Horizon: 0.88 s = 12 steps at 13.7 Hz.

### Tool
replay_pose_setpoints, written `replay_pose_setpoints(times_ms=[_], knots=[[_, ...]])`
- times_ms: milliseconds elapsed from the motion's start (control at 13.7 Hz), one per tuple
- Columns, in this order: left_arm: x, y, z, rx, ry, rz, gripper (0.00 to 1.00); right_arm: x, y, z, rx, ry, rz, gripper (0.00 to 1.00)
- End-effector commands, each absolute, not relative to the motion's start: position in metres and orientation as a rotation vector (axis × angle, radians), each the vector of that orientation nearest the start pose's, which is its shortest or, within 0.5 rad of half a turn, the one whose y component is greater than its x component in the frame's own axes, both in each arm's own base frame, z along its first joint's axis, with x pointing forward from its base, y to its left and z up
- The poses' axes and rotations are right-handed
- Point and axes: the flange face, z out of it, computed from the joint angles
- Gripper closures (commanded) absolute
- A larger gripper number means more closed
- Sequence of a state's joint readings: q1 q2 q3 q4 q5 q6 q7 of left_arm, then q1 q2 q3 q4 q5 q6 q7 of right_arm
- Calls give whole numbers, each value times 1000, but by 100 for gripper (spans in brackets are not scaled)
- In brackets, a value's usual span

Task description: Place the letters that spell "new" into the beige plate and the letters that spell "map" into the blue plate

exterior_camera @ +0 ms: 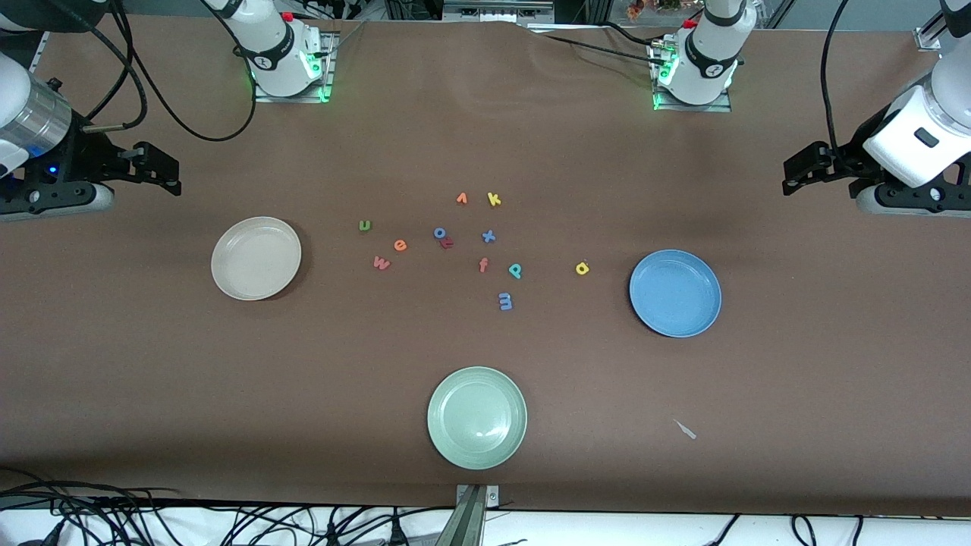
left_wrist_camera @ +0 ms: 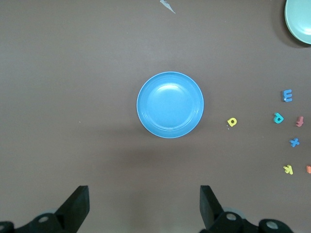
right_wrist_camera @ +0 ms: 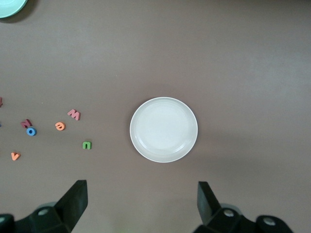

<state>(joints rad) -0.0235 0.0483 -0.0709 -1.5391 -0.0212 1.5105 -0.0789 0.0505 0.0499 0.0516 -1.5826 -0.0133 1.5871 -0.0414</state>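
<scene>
Brown bench (exterior_camera: 485,136), cables along edges. Beige plate (exterior_camera: 256,258) twd right arm's end, blue plate (exterior_camera: 674,293) twd left arm's end, both empty. n (exterior_camera: 365,225), e (exterior_camera: 400,245), w (exterior_camera: 381,263), m (exterior_camera: 505,301), a (exterior_camera: 582,268), p (exterior_camera: 515,270) loose btwn plates. Right gripper (exterior_camera: 163,171) & left gripper (exterior_camera: 800,171) released, holding nothing, waiting at bench ends. Best: top-down pinch, one letter per trip, avoid f/o/k/x.

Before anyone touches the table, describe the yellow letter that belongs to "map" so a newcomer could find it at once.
Start at the blue plate toward the left arm's end of the table. The yellow a lies alone beside it, nearer that plate than any other letter. The only other yellow letter, the k, sits farther from the front camera, in the cluster.
</scene>
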Motion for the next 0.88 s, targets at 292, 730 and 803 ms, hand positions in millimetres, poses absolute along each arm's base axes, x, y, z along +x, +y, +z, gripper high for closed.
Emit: replay_pose_setpoints(times_ms=[292,730,803], knots=[[562,-54,613,-3138,43,118,0,568,53,593,-3155,-227,81,0],[562,-54,613,-3138,43,118,0,568,53,592,-3154,-244,84,0],[562,-54,613,-3138,43,118,0,569,53,591,-3153,-244,86,0]])
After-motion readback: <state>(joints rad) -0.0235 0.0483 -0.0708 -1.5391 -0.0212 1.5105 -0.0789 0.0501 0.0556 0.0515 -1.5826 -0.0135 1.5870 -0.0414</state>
